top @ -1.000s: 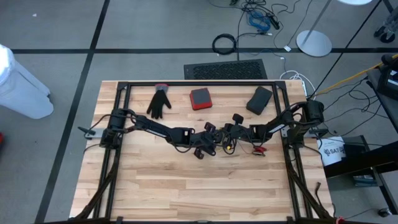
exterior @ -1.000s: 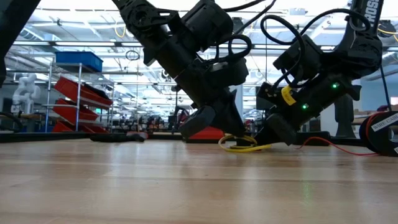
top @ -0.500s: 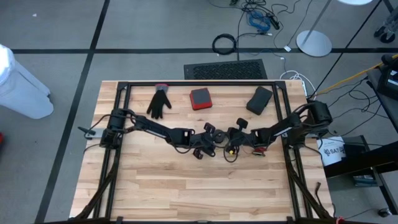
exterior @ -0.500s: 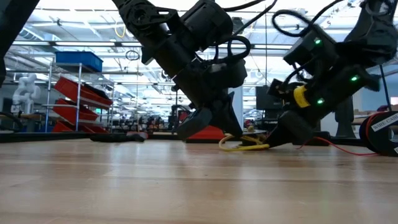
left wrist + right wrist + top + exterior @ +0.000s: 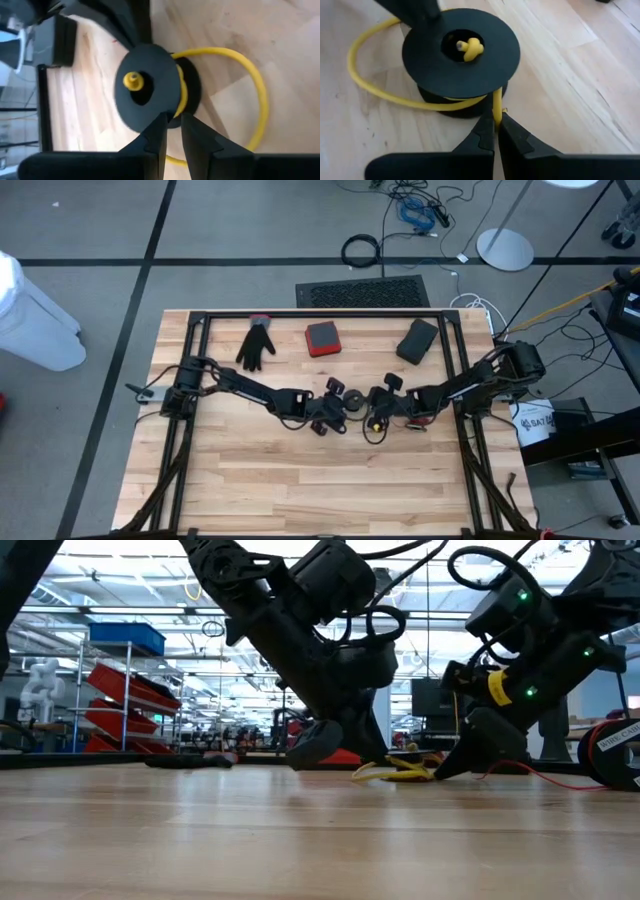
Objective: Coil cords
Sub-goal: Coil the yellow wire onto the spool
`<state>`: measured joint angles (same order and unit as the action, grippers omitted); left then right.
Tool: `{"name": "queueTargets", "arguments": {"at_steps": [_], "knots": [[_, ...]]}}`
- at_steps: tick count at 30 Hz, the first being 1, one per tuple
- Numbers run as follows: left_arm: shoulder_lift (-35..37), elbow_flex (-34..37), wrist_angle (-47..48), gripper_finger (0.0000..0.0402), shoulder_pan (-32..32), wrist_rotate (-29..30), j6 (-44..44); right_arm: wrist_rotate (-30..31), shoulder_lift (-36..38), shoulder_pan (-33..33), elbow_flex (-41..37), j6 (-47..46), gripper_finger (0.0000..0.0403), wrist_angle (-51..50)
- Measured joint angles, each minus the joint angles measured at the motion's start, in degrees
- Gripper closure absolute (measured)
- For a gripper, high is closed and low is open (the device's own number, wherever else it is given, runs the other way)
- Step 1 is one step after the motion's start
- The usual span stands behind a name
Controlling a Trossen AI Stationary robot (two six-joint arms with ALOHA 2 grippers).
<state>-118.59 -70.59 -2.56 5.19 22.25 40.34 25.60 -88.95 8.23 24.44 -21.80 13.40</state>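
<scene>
Wooden table (image 5: 300,480), centre: one black spool (image 5: 460,47) lying flat, with a yellow cord (image 5: 257,95) partly wound between its two discs, a knotted yellow end showing in the hub, and a loose loop of the same cord arching out over the wood beside it. Right gripper (image 5: 496,131): just beside the spool's rim, fingers clenched on the yellow cord where it leaves the spool. Left gripper (image 5: 172,132): at the opposite edge of the spool, fingers (image 5: 155,137) close together with a narrow gap between them, touching the disc's rim; whether they pinch the cord cannot be told. In the overhead view both arms reach inward from the table's two sides and meet around the spool (image 5: 352,401). A thin red wire (image 5: 540,772) trails across the table near the right arm. Far edge of the table, well apart from the spool: a black glove (image 5: 256,343), a red-and-black box (image 5: 322,337), a dark pouch (image 5: 416,340).
</scene>
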Motion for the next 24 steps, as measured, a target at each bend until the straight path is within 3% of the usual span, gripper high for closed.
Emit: {"name": "queueTargets", "arguments": {"at_steps": [13,24], "knots": [[0.1,9.0,-20.2,0.0338,0.0,1.8,4.0,0.7,0.0,1.4,0.0,-1.2,0.0402,-0.1],[0.1,9.0,-20.7,0.0338,-1.5,-6.5,8.5,0.4,-0.1,1.4,-0.1,-1.2,0.0403,2.0]]}}
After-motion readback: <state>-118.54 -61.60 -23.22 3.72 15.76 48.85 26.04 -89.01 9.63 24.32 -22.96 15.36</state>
